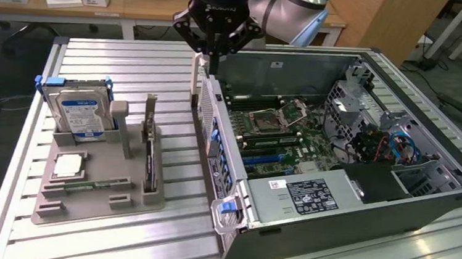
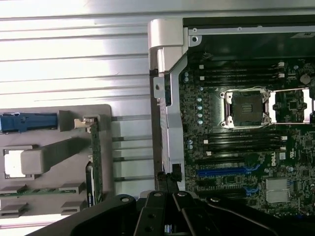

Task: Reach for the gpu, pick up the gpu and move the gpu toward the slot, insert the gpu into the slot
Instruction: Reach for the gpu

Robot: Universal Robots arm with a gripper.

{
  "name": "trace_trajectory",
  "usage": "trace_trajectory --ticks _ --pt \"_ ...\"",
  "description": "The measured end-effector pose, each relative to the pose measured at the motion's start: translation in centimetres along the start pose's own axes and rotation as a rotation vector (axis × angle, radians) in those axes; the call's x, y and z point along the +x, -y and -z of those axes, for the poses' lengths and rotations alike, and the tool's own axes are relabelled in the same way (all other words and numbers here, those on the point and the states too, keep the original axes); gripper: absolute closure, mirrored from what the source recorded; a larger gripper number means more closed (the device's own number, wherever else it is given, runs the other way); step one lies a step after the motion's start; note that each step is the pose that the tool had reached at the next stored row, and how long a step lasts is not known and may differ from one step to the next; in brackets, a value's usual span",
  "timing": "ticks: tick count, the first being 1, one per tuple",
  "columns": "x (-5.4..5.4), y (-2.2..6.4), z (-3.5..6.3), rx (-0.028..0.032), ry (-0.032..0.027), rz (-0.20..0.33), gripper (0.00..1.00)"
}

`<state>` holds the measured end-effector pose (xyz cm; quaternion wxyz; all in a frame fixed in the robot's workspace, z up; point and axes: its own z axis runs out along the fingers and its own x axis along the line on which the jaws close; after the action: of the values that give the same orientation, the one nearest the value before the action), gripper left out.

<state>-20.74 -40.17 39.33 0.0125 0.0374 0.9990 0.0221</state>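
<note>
The gpu [image 1: 150, 155] stands on edge in a grey holder tray [image 1: 84, 207] at the exterior view's left, silver bracket upward. In the wrist view the gpu [image 2: 95, 160] shows edge-on as a thin green strip. The slot [image 1: 263, 159] is a blue strip on the green motherboard inside the open computer case, and the wrist view shows the slot [image 2: 226, 172] as well. My gripper [image 1: 212, 55] hangs shut above the case's rear wall, between the holder and the motherboard, with nothing held. The gripper [image 2: 166, 189] has its fingertips together, well apart from the gpu.
A hard drive [image 1: 79, 114] with a blue-white label stands at the holder's far end; a memory stick [image 1: 86, 187] and a processor chip [image 1: 67, 165] lie in it. The case [image 1: 355, 229] holds a processor socket [image 1: 265, 118] and power supply [image 1: 309, 194]. Ribbed aluminium table all around.
</note>
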Motion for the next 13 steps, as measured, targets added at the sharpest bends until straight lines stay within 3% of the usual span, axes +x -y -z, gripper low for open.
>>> trace_trajectory --ticks 13 --pt "0.93 0.11 0.03 0.0000 0.0000 0.000 0.90"
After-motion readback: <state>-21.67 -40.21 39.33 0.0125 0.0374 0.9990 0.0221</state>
